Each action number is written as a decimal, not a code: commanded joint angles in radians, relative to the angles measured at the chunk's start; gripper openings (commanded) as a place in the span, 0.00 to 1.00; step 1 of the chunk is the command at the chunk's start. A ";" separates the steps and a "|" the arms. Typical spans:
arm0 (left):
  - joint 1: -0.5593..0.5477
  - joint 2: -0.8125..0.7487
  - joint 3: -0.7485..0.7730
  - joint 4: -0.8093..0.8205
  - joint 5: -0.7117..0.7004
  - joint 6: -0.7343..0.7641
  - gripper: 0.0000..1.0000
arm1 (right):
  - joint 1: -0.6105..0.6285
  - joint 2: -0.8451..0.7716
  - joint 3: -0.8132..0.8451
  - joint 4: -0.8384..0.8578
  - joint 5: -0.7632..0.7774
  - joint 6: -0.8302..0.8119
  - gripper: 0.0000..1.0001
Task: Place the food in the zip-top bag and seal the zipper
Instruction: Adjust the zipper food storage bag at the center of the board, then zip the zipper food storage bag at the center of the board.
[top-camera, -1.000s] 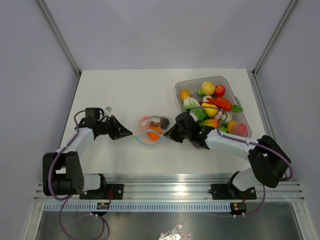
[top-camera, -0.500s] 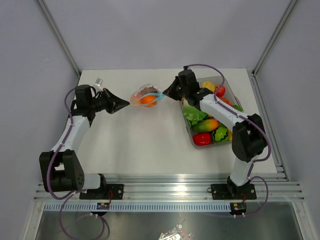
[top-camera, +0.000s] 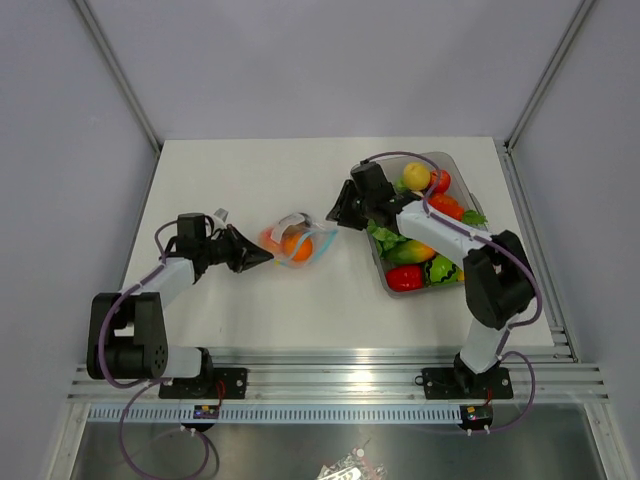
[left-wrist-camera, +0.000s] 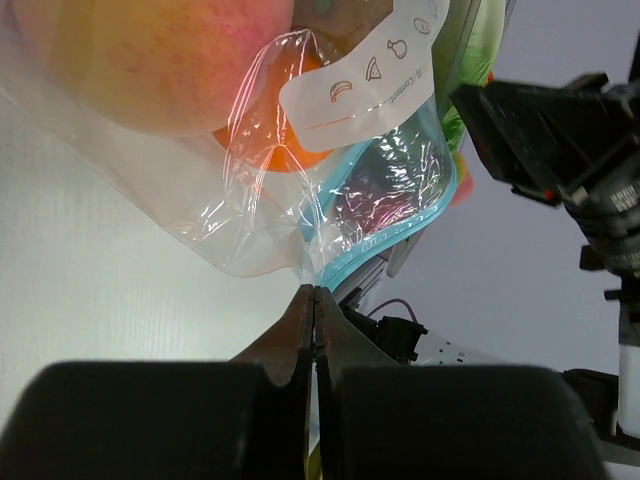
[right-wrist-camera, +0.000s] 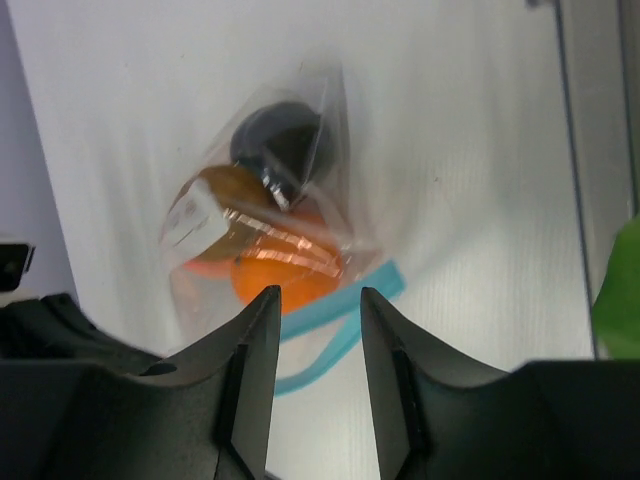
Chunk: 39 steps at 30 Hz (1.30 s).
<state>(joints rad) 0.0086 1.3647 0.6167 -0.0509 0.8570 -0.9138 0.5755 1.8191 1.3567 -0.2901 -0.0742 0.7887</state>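
Grip: left gripper (top-camera: 262, 259) clenching tight on a corner of the zip-top bag (top-camera: 296, 240), jaws meeting on the plastic. Right gripper (right-wrist-camera: 313, 295) standing parted, gripping nothing, hovering just beside the bag's far side. Bag lying on the table (top-camera: 240, 180) between the two, carrying an orange (right-wrist-camera: 290, 278) and a peach (left-wrist-camera: 150, 60); zipper (right-wrist-camera: 388, 275) running roughly from one gripper towards the other, looking unsealed, its free end facing the right arm, likely the one to press it

Food (top-camera: 293, 244) in zip-top bag (top-camera: 305, 225), left of tray (top-camera: 452, 166)

Bare table (top-camera: 240, 180) lies open behind the zip-top bag (top-camera: 295, 240); tray (top-camera: 382, 278) crowds right.
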 joint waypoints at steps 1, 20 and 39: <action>-0.001 -0.052 -0.009 0.085 0.010 -0.008 0.00 | 0.079 -0.193 -0.051 -0.027 0.068 0.024 0.45; -0.096 -0.122 -0.133 0.078 -0.038 0.012 0.00 | 0.400 -0.184 -0.357 0.376 0.096 0.647 0.42; -0.098 -0.105 -0.144 0.085 -0.033 0.024 0.00 | 0.417 -0.096 -0.447 0.523 0.099 0.834 0.41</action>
<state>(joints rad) -0.0860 1.2629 0.4812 -0.0051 0.8288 -0.9119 0.9829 1.7042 0.9131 0.1753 0.0093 1.5848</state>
